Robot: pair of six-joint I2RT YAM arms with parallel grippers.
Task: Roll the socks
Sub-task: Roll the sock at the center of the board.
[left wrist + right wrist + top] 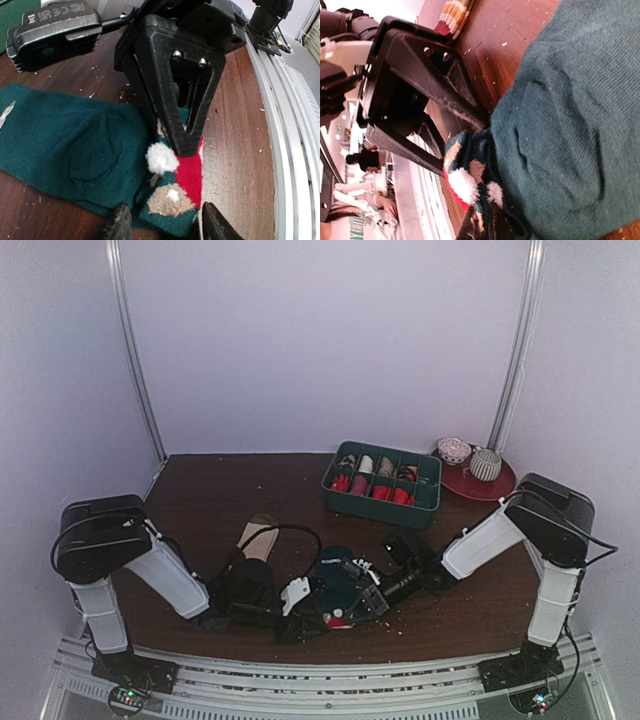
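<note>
The dark teal sock point(338, 570) lies flat near the front edge; it also shows in the left wrist view point(65, 140) and the right wrist view point(570, 125). Its end carries a red, white and beige patch point(172, 192). My left gripper point(300, 612) is open, and its fingertips point(120, 222) straddle that end point(165, 220). My right gripper point(362, 598) stands tip-down on the same end and looks shut on the folded fabric point(490, 225). The striped sock point(258, 537) lies behind the left arm, and its cuff shows in the right wrist view point(455, 15).
A green divided tray point(430, 490) holding several rolled bundles stands at the back right. A red plate point(470, 488) with two patterned balls is beside it. A metal rail point(295, 150) runs along the table's front edge, close to both grippers.
</note>
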